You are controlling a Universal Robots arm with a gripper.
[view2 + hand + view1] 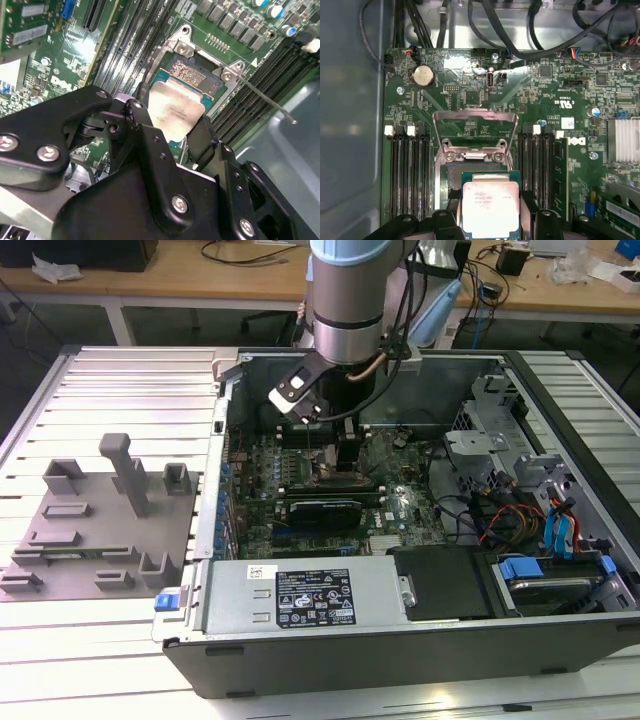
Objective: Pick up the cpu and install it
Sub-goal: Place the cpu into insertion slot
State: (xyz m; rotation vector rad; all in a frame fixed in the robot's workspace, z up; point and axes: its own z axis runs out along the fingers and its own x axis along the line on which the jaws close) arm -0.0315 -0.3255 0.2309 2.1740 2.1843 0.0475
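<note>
The end effector (490,212) is pinching the cpu (490,205) by two opposite edges, its black fingers (452,210) pressing in on either side. The chip is hanging low over the open socket (196,75) in the middle of the motherboard (470,95); whether it is already touching the contacts I cannot tell. The main danger, as I am judging it, is lying in alignment. In the second wrist view the chip is not looking squarely over the socket frame, so a descent from here could be landing one corner first and bending the fine contacts underneath (a fault that would be hard to undo). A slip in the grip would be dropping the chip askew with the same result. The raised load plate (473,116) is standing just beyond the chip and the thin lever (265,97) is jutting out beside the socket, so either could be catching a finger. Sideways room is tight, with memory slots (410,175) flanking the socket on both sides, just beside the fingers. In the exterior view the arm is reaching down inside the case (330,655), with the expansion card (322,512) lying near it and the case walls standing well apart; straight up is looking like the one freely open way.
</note>
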